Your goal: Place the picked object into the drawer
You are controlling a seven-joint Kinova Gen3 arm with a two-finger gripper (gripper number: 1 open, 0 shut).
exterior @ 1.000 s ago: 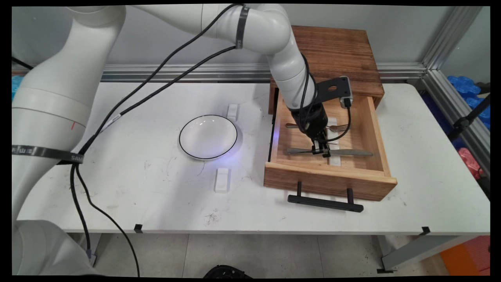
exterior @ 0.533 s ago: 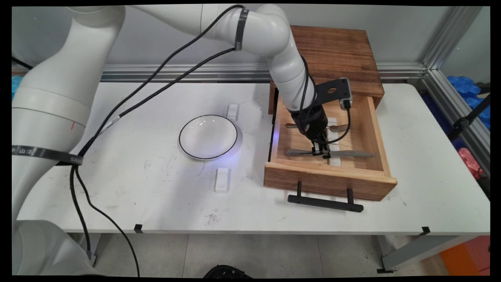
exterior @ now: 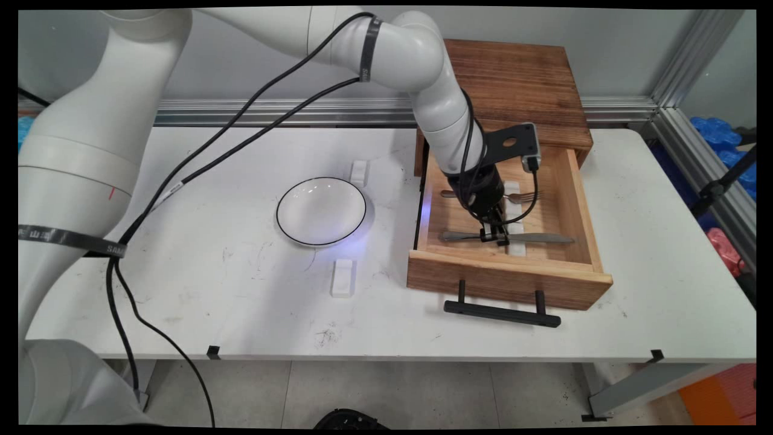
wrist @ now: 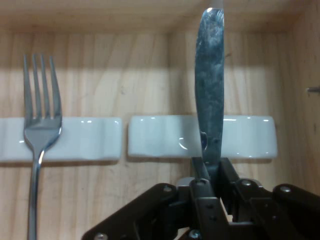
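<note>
My gripper [exterior: 494, 234] is down inside the open wooden drawer [exterior: 507, 275], shut on a silver knife [exterior: 534, 237] near the middle of its length. In the hand view the knife [wrist: 210, 95] runs straight up from my gripper [wrist: 212, 167], its blade crossing a white rest [wrist: 160, 136]. A fork [wrist: 39, 125] lies parallel to the knife's left, its neck on a second white rest [wrist: 85, 137]. In the main view the fork [exterior: 524, 196] lies behind the knife, partly hidden by my wrist.
The drawer sticks out of a dark wooden cabinet [exterior: 513, 78], its black handle [exterior: 501, 313] pointing to the table's near edge. A white plate with a black rim [exterior: 321, 211] sits left of the drawer, between two small white rests [exterior: 359, 172] [exterior: 342, 278].
The wrist and forearm have eased slightly down. The gripper stays shut on the knife, which has barely shifted.
</note>
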